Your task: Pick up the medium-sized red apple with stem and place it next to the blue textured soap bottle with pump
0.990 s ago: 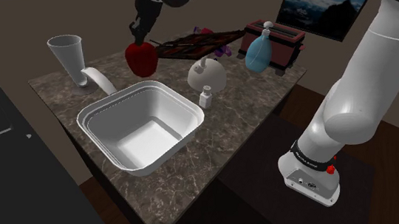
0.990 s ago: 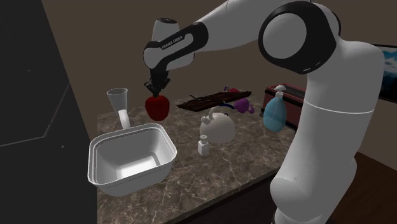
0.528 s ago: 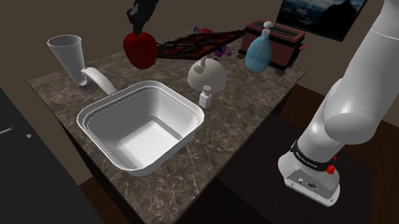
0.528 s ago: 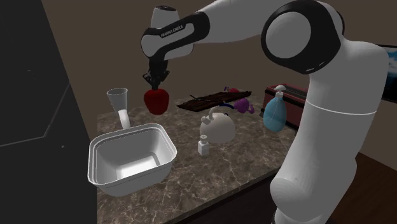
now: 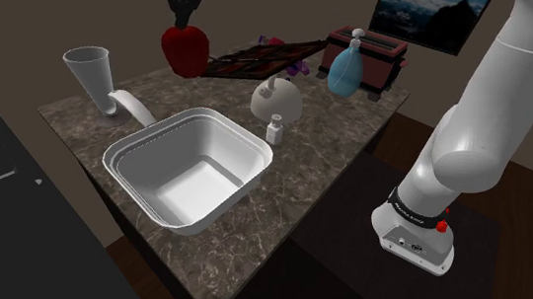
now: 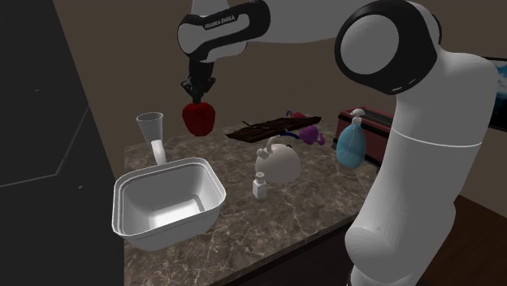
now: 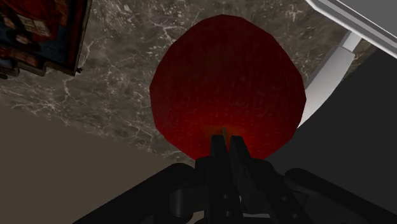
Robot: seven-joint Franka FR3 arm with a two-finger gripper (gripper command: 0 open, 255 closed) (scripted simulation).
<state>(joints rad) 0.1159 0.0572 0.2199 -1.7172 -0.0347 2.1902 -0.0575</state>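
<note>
Hanging from the gripper (image 6: 197, 96), the red apple (image 5: 186, 49) was in the air above the far part of the dark marbled desk (image 5: 338, 142), between the grey tumbler (image 5: 90, 75) and the dark tray (image 5: 259, 61). The gripper's black fingers (image 7: 217, 156) were drawn close together, nipping the apple at its top by the stem, as the wrist view showed. The blue soap bottle (image 5: 347, 70) stood well apart from the apple toward the shoulder view's right, just in front of a red toaster (image 5: 385, 56). A white kettle (image 5: 275, 100) and a small white bottle (image 5: 276, 129) stood between them, beside the white sink basin (image 5: 254, 147).
</note>
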